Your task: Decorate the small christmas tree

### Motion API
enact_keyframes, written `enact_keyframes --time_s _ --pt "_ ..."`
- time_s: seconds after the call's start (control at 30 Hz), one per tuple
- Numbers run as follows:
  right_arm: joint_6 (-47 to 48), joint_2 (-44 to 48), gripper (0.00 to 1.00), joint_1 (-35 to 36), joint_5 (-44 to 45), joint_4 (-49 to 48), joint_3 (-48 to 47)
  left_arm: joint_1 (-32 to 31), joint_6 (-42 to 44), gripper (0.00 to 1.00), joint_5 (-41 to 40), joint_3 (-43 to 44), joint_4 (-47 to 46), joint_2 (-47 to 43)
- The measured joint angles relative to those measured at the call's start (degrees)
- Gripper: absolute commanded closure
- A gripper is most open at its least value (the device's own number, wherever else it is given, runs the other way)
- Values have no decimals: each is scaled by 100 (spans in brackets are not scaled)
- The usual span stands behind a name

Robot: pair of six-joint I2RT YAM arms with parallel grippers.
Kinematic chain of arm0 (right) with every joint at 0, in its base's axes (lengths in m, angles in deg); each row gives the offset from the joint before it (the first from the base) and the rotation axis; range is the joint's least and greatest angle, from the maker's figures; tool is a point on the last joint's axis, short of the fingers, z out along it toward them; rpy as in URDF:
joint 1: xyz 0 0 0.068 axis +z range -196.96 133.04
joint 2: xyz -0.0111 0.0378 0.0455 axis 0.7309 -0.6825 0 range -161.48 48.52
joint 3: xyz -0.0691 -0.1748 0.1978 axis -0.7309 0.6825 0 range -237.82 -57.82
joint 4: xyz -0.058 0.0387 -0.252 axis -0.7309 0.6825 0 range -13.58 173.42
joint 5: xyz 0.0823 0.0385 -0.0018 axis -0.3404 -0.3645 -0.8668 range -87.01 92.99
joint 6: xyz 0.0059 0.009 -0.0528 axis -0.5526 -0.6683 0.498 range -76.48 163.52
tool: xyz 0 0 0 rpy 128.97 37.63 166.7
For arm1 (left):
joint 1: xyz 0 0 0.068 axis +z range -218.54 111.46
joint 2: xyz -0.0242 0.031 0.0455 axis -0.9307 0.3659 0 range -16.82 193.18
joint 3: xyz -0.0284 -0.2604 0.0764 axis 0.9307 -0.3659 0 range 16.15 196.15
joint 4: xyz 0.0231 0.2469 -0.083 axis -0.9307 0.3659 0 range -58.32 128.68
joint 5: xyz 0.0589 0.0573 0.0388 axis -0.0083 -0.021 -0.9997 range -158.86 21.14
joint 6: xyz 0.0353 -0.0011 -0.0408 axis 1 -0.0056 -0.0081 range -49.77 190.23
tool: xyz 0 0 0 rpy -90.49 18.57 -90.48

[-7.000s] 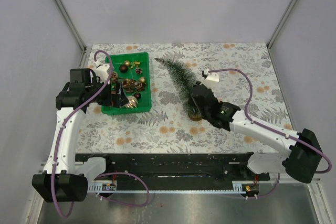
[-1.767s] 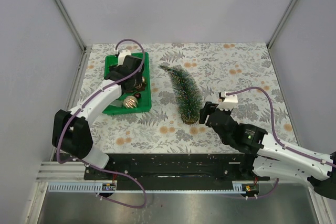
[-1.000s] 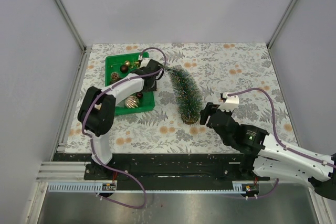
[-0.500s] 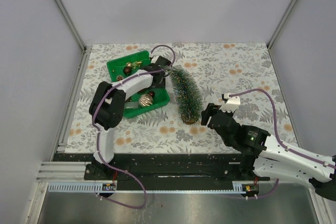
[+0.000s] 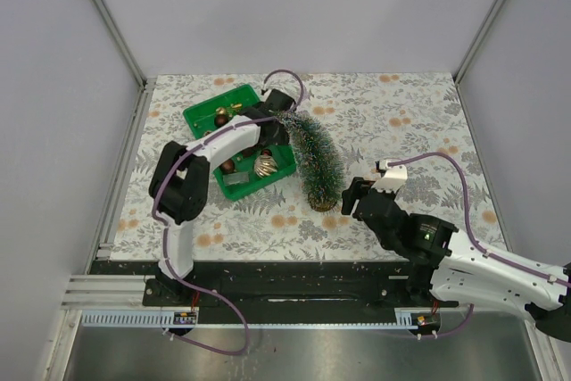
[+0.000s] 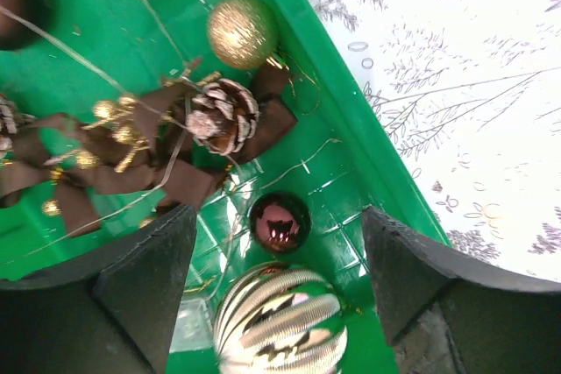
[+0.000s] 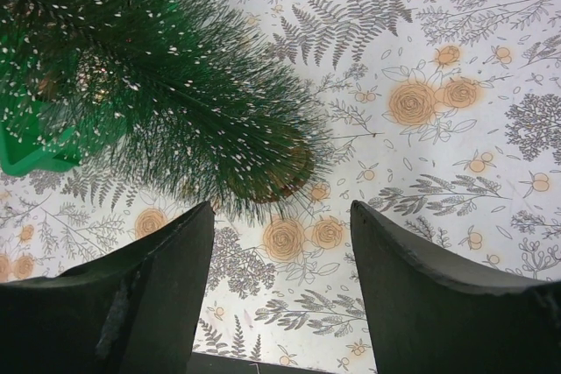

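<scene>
The small christmas tree [image 5: 314, 151] lies tilted on the flowered table, its wooden base [image 5: 323, 205] toward me and its tip against the left arm. My left gripper [image 6: 279, 216] hangs open over the green tray [image 5: 234, 183]. Below it, between its fingers, lie a dark red ball [image 6: 279, 222] and a ribbed silver ball [image 6: 280, 323]; neither is gripped. In the top view my left gripper [image 5: 266, 138] sits by the tree's tip. My right gripper [image 7: 280, 208] stands open just short of the tree [image 7: 158, 85], which fills the upper left of the right wrist view. From above, my right gripper [image 5: 357, 194] is right of the base.
The tray [image 6: 346, 129] also holds a gold glitter ball [image 6: 241, 31], a pinecone on a brown bow [image 6: 223, 116] and loose gold threads. A tray corner [image 7: 31, 151] shows behind the tree. Grey walls close in the table on three sides.
My left arm has swung right toward the tree, and the green tray has turned and slid right with it. Its jaws have narrowed a little. The right arm has drawn back and opened its gripper.
</scene>
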Motion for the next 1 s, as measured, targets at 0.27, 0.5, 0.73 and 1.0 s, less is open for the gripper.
enact_keyframes --time_s 0.27,0.5,0.73,1.0 --pt "20 -98 28 0 -101 -186 11 221 166 14 -35 203 286 -994" --pt "66 -90 28 0 -138 -240 11 802 -4 14 153 85 577 -1700" --pt "72 -101 28 0 -138 -280 11 846 -48 20 284 -426 776 -1895" --pt "120 -205 29 0 -140 -378 11 848 -149 48 289 -354 787 -1084"
